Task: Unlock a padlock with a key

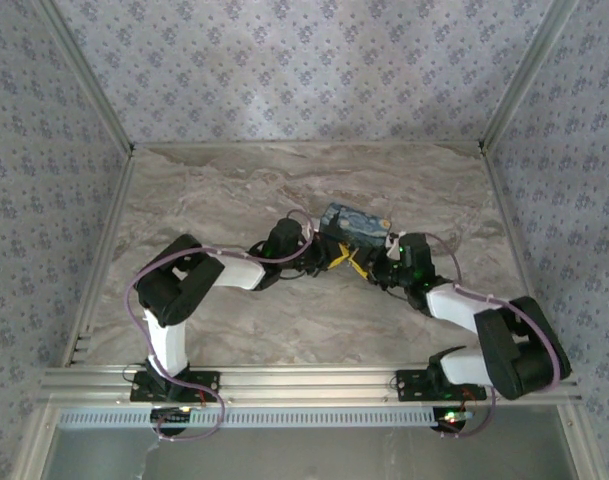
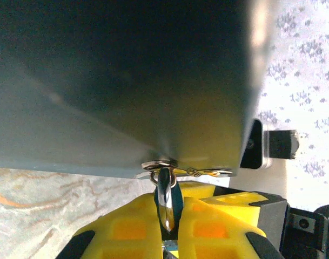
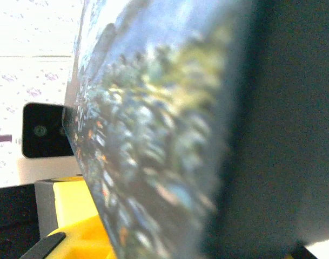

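The key [image 2: 165, 200] is being pinched between the left fingers [image 2: 207, 226] just under the padlock [image 1: 354, 225], at the middle of the surface [image 1: 234, 180], seemingly for turning. Whether the padlock is being clamped by the right fingers [image 3: 72, 242] cannot be told.

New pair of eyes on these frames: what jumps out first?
Both arms meet mid-table at a blue-grey box on the marble tabletop. From the left wrist, the yellow left pincer is shut on a shiny metal piece at the box's lower edge. From the right wrist, the box's blurred printed face looms very close.
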